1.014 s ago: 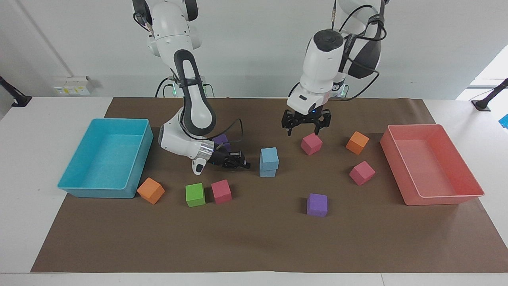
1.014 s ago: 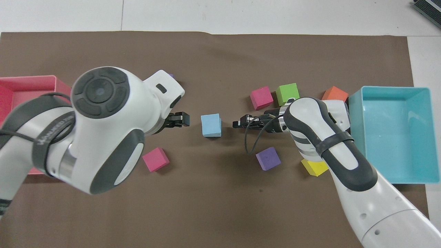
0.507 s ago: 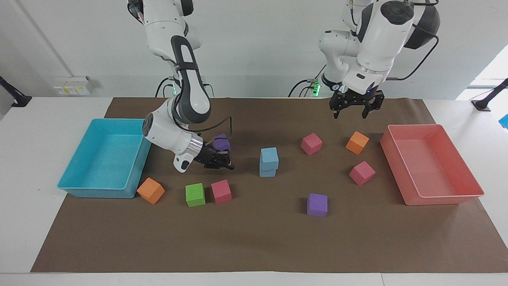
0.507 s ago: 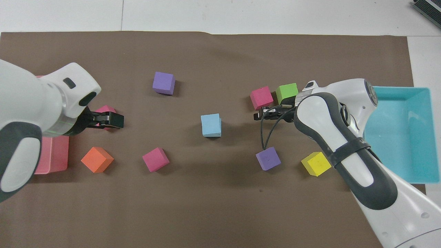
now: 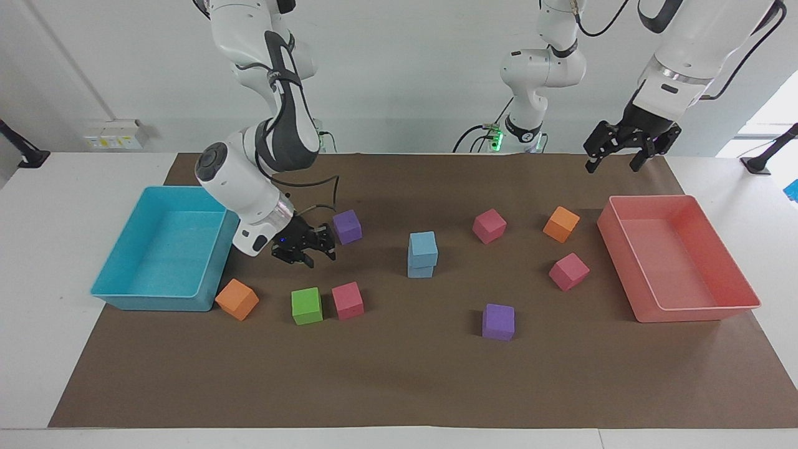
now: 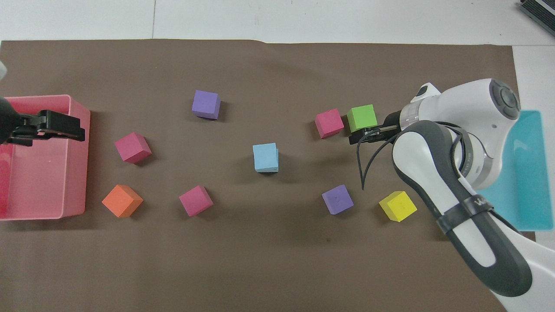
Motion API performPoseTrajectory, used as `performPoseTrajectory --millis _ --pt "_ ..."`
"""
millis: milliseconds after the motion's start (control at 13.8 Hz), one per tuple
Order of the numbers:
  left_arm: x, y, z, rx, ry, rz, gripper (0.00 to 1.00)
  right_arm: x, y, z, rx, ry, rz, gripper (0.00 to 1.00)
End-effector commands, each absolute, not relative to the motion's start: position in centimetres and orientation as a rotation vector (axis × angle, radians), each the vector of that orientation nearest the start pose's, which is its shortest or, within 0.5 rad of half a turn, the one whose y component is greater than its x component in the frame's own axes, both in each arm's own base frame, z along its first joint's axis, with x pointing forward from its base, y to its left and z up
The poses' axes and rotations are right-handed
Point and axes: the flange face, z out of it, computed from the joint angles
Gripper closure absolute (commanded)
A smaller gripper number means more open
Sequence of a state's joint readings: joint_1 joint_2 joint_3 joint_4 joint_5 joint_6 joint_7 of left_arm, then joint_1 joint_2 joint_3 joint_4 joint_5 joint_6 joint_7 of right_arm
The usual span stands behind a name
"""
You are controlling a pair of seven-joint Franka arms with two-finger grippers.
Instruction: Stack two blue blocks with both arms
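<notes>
Your right gripper (image 5: pixel 303 248) hangs low on a bent arm, just above the mat beside the turquoise tray (image 5: pixel 118 293), jaws parted and empty as far as you can see. Your left gripper (image 5: pixel 626 153) is raised over the pink tray (image 5: pixel 648 308), jaws wide, empty. The 2 blue blocks (image 5: pixel 423 254) sit stacked mid-mat with bare mat around them.

- Plain white wall (image 5: pixel 405 81) rising above the white table (image 5: pixel 37 349).
- Brown paper mat (image 5: pixel 399 380) covering the table's middle.
- Bright window (image 5: pixel 770 115) beside the wall.
</notes>
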State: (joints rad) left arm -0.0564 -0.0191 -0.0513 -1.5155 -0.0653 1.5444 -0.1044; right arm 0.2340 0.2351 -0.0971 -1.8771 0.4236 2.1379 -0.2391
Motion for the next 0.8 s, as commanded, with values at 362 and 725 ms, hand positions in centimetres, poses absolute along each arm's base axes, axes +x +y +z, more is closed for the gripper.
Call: performPoseTrajectory --millis 362,725 --pt "52.4 -5.8 65.6 -3.170 0.191 0.112 0.00 59.8 5.2 48.5 -3.101 -0.298 0.027 0.00" --pt "52.0 -6.0 65.4 -3.170 0.209 0.086 0.00 57.4 -0.7 54.8 -3.106 -0.157 -0.061 0.00"
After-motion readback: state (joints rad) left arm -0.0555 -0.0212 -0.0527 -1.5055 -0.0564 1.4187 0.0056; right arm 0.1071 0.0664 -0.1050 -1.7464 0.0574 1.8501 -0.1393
